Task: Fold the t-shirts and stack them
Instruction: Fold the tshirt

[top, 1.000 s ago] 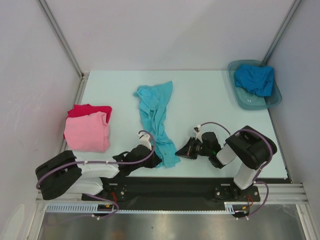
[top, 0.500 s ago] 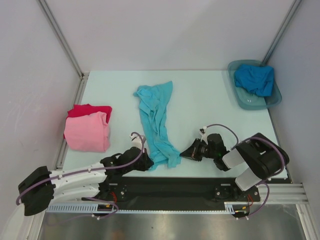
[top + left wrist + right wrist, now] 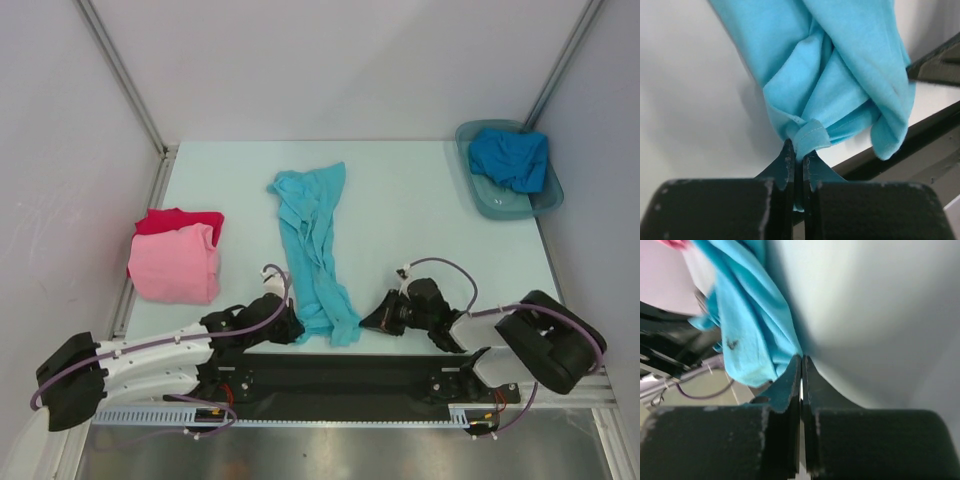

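Note:
The turquoise t-shirt (image 3: 312, 240) lies stretched in a long crumpled band from near the far edge to the near edge. My left gripper (image 3: 293, 325) is shut on its near hem, and the left wrist view shows that hem (image 3: 810, 134) pinched between the fingertips (image 3: 797, 150). My right gripper (image 3: 368, 322) is shut just right of the shirt's near end. In the right wrist view its tips (image 3: 801, 360) touch the cloth's edge (image 3: 745, 330), with no cloth seen between them. A folded pink t-shirt (image 3: 175, 265) lies on a red one (image 3: 180, 220) at the left. The deeper blue t-shirt (image 3: 510, 158) sits bunched in the tub.
The grey translucent tub (image 3: 500, 207) stands at the far right corner. The black rail (image 3: 330, 375) with both arm bases runs along the table's near edge, right behind both grippers. White walls enclose the table.
The left arm has stretched out low and drawn the shirt's near end toward the near edge. The right arm's elbow has swung back to the right, its gripper staying by the shirt's end.

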